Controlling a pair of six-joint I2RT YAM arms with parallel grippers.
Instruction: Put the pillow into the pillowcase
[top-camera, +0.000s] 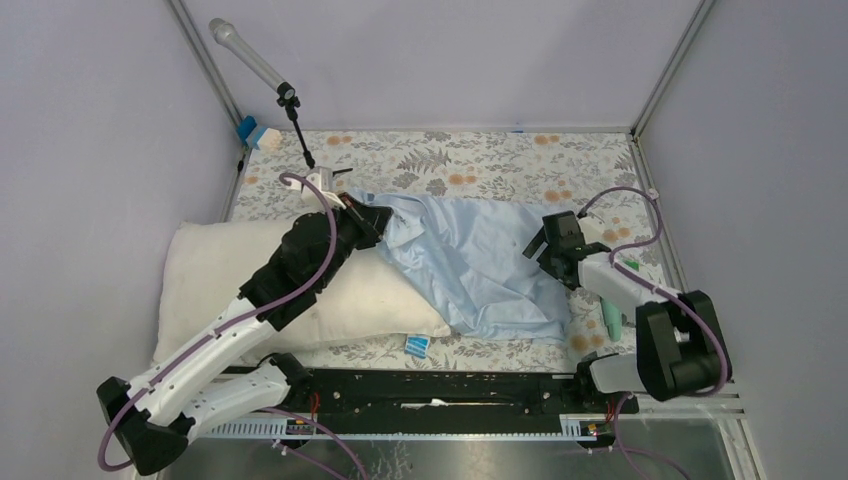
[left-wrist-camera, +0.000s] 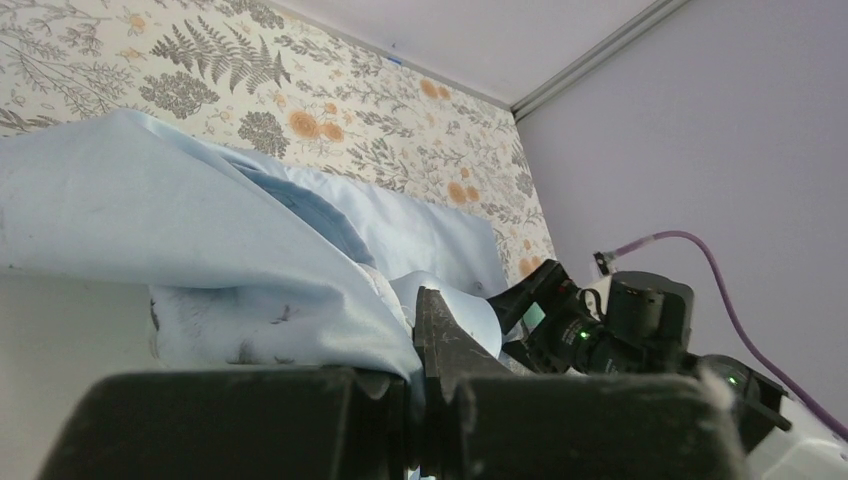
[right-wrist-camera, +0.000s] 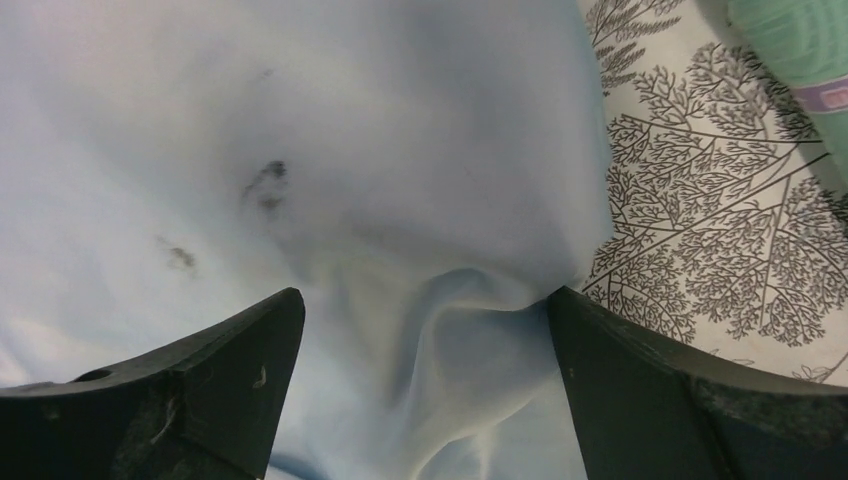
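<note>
The left tool (top-camera: 368, 218) is clamping a fold of the pillowcase (top-camera: 470, 255) where it is overlapping the pillow (top-camera: 215, 270), which is lying on the surface's (top-camera: 480, 155) left side. The right tool (right-wrist-camera: 425, 300) is hovering wide-spread over the cloth's opposite edge, and it should probably be pinching that edge firmly to anchor it.

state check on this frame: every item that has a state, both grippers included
pillow: outside the case, lying flat, left arm reaching across it.
pillowcase: empty, wrinkled, spread out to the right of the pillow, far-left edge pinched.
left gripper: shut on the pillowcase edge.
right gripper: open, jaws either side of a fold at the pillowcase's right edge, not gripping.
</note>
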